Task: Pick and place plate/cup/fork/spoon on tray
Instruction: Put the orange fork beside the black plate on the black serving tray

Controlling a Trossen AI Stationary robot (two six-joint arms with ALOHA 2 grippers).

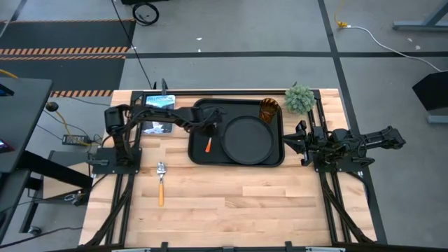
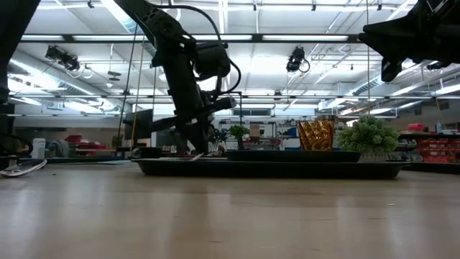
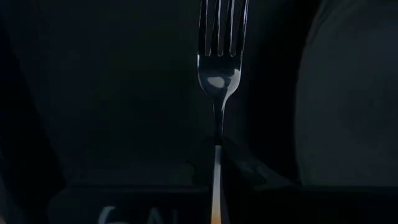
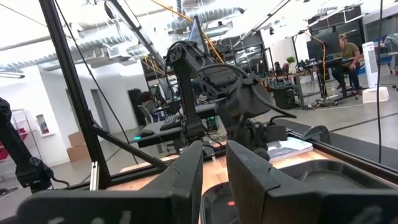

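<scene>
The black tray [image 1: 199, 155] lies in the middle of the table, toward the far side. The round black plate [image 1: 246, 138] lies on its right half, and the amber cup [image 1: 269, 110] stands in its far right corner. My left gripper [image 1: 209, 130] is down over the tray's left part, shut on the fork [image 3: 219, 74], whose orange handle [image 1: 208, 145] points toward the near edge. The spoon [image 1: 161, 183] lies on the table left of the tray. My right gripper [image 4: 214, 177] waits right of the tray, above the table, its fingers a narrow gap apart and empty. My left gripper pinches the fork's thin neck [image 3: 216, 134], between the tines' base and the orange handle, between its two fingers [image 3: 239, 163]. The fingers come from above, pointing down, and lie across the fork. The fork is level and low in the tray; whether it rests on the tray floor I cannot tell.
A small green plant [image 1: 299, 99] stands at the tray's far right corner, beside the cup. A flat printed item [image 1: 158, 102] lies at the far left under my left arm. Bare wood runs along the near half of the table.
</scene>
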